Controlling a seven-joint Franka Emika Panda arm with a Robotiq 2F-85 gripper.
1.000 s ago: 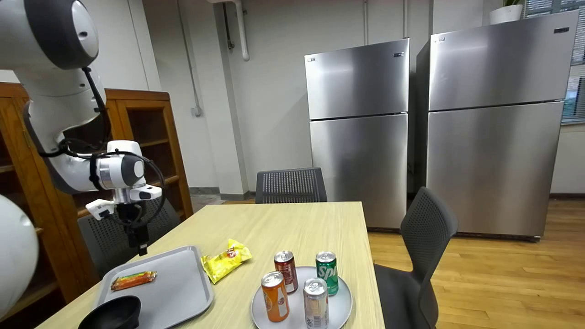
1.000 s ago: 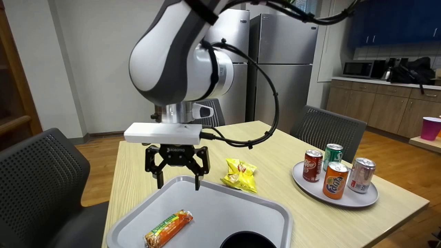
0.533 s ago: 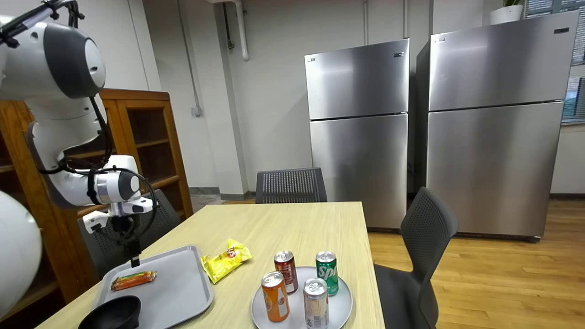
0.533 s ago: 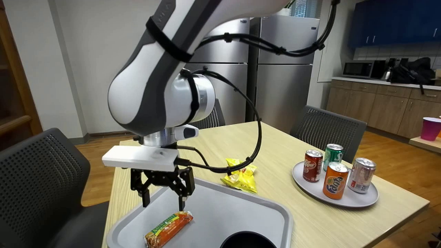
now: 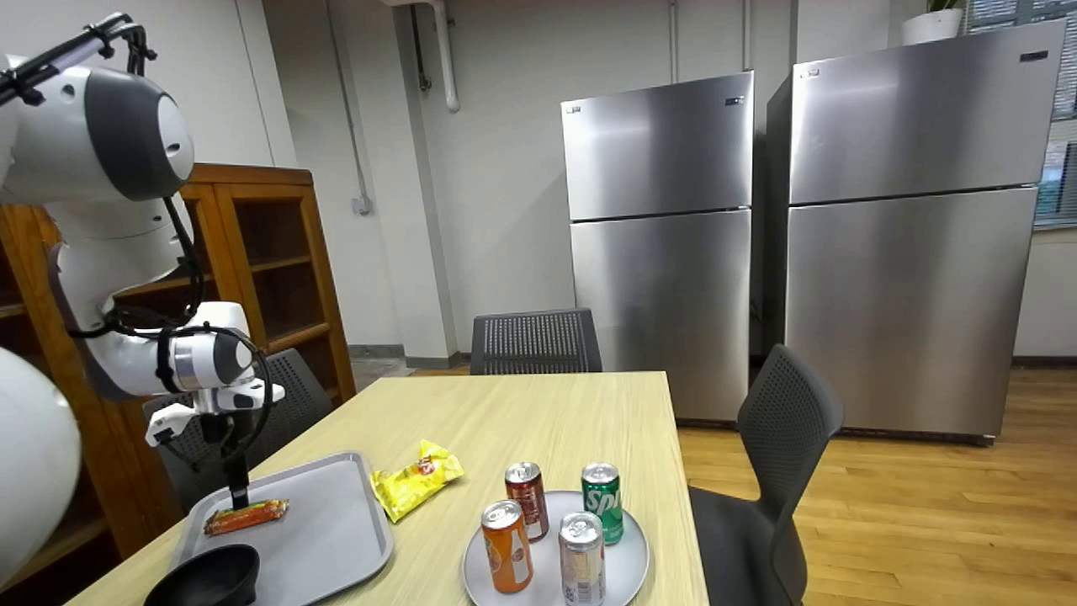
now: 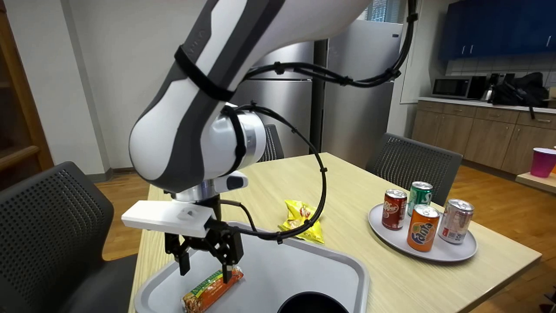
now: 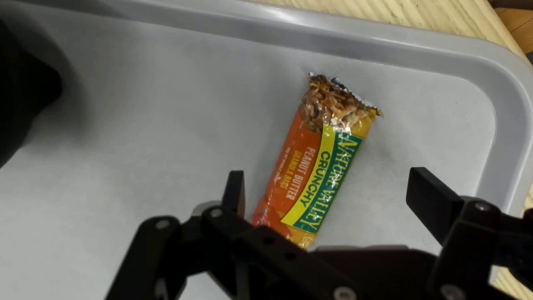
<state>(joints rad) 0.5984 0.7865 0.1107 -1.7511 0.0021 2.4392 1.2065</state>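
Break-rm type space, stainless fridges (image 5: 660, 286) in bkgd; fingers (image 7: 433, 204) spread wide over Nature Valley PB granola bar (image 7: 312, 175) on gray tray (image 6: 295, 269).
Light wood surface (image 5: 522, 412) carries the tray; bar lies flat nr the rim, aslant, btwn the fingers in wrist view. Fingers have hold of nothing: one's just beside the bar, other well off; can't tell if either touches. Black bowl (image 5: 206, 576) also sits on tray, apart from bar. Yellow snack bag (image 5: 416, 480) lies just beside the tray. Round gray plate (image 6: 391, 240) bears 4 upright cans: Dr Pepper can (image 6: 394, 208), Sprite can (image 5: 602, 502), Fanta can (image 6: 422, 227) & pale can (image 6: 456, 221), its label unreadable. Dk gray chairs (image 5: 536, 341) stand about.
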